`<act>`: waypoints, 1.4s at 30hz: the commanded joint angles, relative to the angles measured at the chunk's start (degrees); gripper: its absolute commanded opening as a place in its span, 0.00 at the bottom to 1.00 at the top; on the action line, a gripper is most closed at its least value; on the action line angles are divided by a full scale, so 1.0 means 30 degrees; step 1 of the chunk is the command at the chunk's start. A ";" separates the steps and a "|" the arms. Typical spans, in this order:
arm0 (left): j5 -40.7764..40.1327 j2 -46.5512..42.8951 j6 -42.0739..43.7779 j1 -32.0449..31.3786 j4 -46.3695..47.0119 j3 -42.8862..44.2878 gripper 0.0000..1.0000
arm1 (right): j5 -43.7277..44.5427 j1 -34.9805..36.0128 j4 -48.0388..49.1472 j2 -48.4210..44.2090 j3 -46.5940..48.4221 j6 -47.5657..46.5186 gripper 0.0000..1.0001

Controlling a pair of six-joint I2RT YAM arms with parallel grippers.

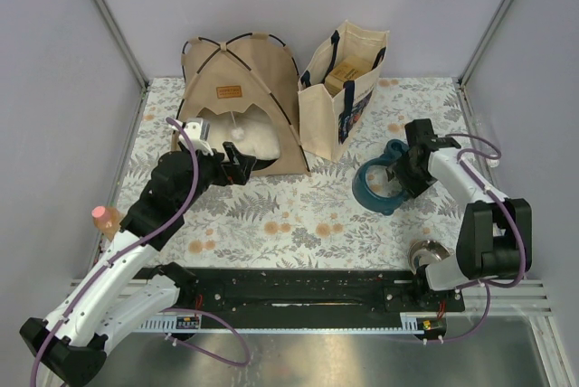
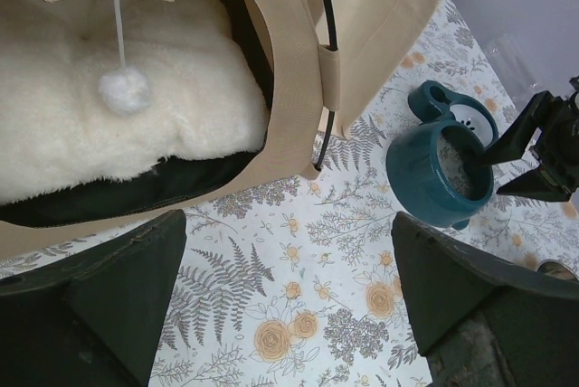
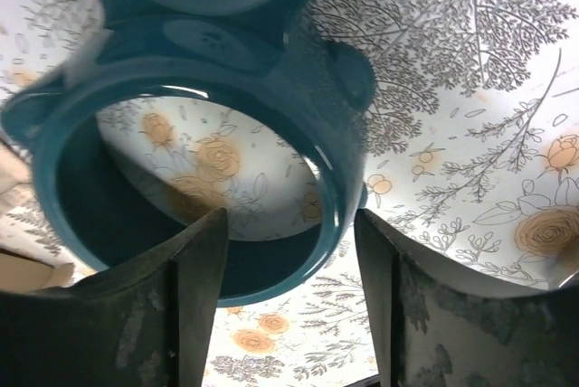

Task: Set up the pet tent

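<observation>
The surface [image 1: 298,215] is covered with a pale cloth printed in grey ferns and orange flowers. It is boxed in by plain grey walls [image 1: 54,61] with metal posts at the corners, and a black rail [image 1: 298,289] runs along its near edge by the arm bases. Just beyond the left gripper [image 2: 285,233] stands the pet tent [image 1: 240,89], upright on its black poles. Its arched doorway faces that gripper, whose jaws are spread wide and hold nothing. Touching the tent on the side toward the right arm is a cream tote bag [image 1: 339,107] with navy handles, also upright. It stands farther from the right gripper [image 3: 289,220] than the teal ring [image 1: 365,190] does. The ring is open through the middle, so the floral cloth shows through it. It lies on the surface right at that gripper, with its rim passing between the two fingers. Those fingers stand moderately apart (whether either one touches the rim cannot be told). Well behind the left gripper, at the surface's edge, sits a small pink-topped object [image 1: 101,214]. Inside the tent a fluffy white pillow [image 2: 109,143] fills the floor, and a white pom-pom [image 2: 124,91] hangs on its string in the doorway just in front of it. The tote holds what looks like a brown box [image 1: 345,73].
</observation>
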 commanded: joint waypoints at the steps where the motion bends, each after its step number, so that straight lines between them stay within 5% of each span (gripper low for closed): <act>1: 0.0138 -0.0337 -0.0147 0.0105 0.0861 0.0020 0.99 | 0.1073 -0.0016 -0.0467 -0.0244 0.2128 -0.0918 0.68; 9: -0.0302 -0.0953 -0.0030 0.0105 0.0743 -0.0390 0.99 | 0.1524 -0.0045 0.0933 0.0632 0.4064 -1.2075 0.66; 18: -0.0331 -0.1041 0.0029 0.0134 0.0656 -0.0361 0.99 | 0.1431 0.0833 0.2249 0.3359 0.4682 -1.8964 0.58; 24: -0.0390 -0.0924 0.0029 0.0105 0.0568 -0.0186 0.99 | 0.1696 0.0834 0.2486 0.4941 0.5794 -2.0172 0.50; 33: -0.0595 -0.0836 0.0088 0.0105 0.0597 -0.0273 0.99 | 0.1987 0.0863 0.1872 0.5969 0.6295 -1.7429 0.18; 42: -0.0596 -0.0602 0.0059 0.0105 0.0626 -0.0361 0.99 | 0.2630 0.1799 0.1344 0.5879 0.5620 -1.4083 0.19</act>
